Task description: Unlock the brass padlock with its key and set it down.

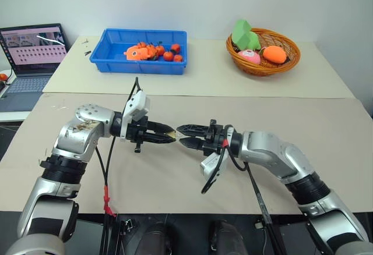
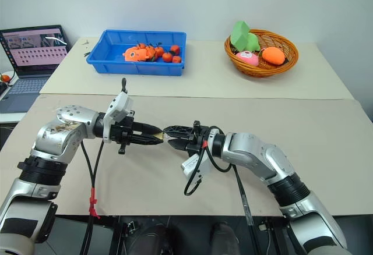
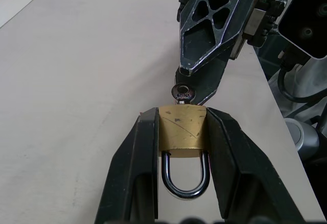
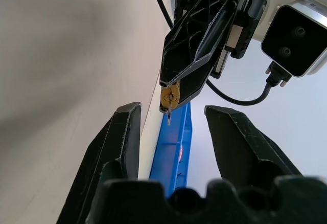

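The brass padlock is clamped by its body in my left gripper, with the silver shackle pointing back between the fingers and both its legs meeting the body. The key sticks out of the padlock's keyhole, toward my right gripper. That gripper faces the left one tip to tip above the table, its fingers open. The key sits just beyond the tips, and nothing is between the fingers.
On the far table stand a blue bin of small orange toys and a wicker basket of soft toys. A laptop sits at the left. The tan table below the grippers ends at a near edge close to my arms.
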